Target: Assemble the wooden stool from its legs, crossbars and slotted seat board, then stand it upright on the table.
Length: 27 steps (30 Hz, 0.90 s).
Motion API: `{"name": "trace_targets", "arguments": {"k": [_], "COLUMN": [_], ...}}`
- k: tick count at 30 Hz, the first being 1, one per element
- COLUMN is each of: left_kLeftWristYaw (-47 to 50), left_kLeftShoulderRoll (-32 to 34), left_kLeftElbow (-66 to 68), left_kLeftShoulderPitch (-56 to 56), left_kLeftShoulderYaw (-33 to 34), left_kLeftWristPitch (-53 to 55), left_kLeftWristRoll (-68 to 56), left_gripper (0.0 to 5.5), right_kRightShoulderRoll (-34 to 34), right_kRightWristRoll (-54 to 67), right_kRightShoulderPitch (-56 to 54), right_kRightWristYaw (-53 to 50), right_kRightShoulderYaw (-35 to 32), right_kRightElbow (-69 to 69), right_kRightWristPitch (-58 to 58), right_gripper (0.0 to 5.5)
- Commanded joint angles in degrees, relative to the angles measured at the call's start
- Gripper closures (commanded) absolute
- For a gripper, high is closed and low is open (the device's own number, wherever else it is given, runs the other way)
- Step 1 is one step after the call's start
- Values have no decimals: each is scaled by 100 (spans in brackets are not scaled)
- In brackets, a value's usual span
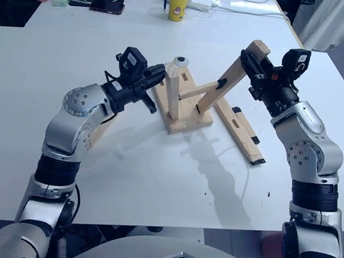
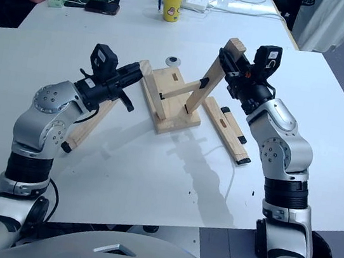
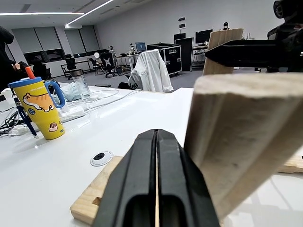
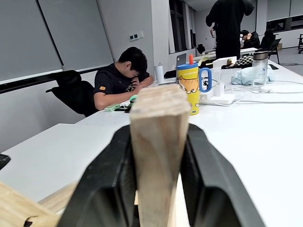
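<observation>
Standing at the far side of the white table [image 1: 151, 184], one yellow mug [image 1: 179, 0] carries a blue handle and lid, so its contents are hidden. One clear tumbler [image 3: 80, 84] stands near it, and what it holds cannot be told. One round cable grommet [image 1: 180, 60] sits in the tabletop between the mug and the work. Nearer the middle of the table, the slotted seat board [image 1: 189, 117] lies flat. Two legs rise from it: an upright leg [image 1: 173, 94] on the robot's left and a tilted leg [image 1: 226, 85] leaning away to the right. A single crossbar [image 1: 193, 92] runs between them. The right gripper [image 1: 250, 64] is clamped on the tilted leg near its top end, with the wood filling the gap between its two fingers. The left gripper [image 1: 161, 71] has its fingers pressed together with nothing between them. Its tip lies just beside the upright leg; whether it touches the wood cannot be told. Two more long wooden pieces and a short one lie flat on the table. One loose leg and a short crossbar with black ends lie side by side just right of the seat board, below the right arm. A second loose leg [image 2: 82, 129] lies to the left, partly covered by the left arm. Counted: one seat board, two crossbars, two standing legs, two lying legs.
</observation>
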Motion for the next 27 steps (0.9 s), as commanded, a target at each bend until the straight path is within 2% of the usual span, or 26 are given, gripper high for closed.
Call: {"name": "trace_targets", "arguments": {"k": [1, 4, 5, 11, 17, 23, 27], "left_kLeftWristYaw": [111, 181, 201, 306, 408, 516, 555], "left_kLeftShoulderRoll": [-28, -4, 3, 19, 37, 34, 25], "left_kLeftElbow": [-268, -253, -247, -210, -220, -308, -351], "left_kLeftShoulderPitch": [80, 104, 113, 191, 323, 474, 540], "left_kLeftShoulderYaw": [154, 238, 264, 363, 475, 550, 582], "left_kLeftWristPitch": [-135, -167, -179, -251, -311, -319, -320], "left_kLeftWristRoll": [-79, -90, -95, -98, -97, -110, -124], "left_gripper": [550, 550, 550, 550, 550, 550, 550], "right_kRightShoulderRoll": [377, 343, 334, 286, 129, 316, 417], "right_kRightWristRoll": [-236, -140, -124, -139, -152, 537, 358], "right_kRightShoulderPitch": [1200, 1091, 1060, 919, 960, 858, 627], "right_kRightWristYaw": [124, 164, 156, 198, 398, 662, 639], "right_kRightShoulderYaw": [1177, 1071, 1042, 893, 759, -87, -329], "right_kRightElbow": [948, 730, 676, 476, 373, -483, -643], "right_kRightWristPitch": [1910, 1872, 1857, 2027, 2120, 1745, 1619], "right_gripper": [444, 444, 408, 319, 315, 315, 315]}}
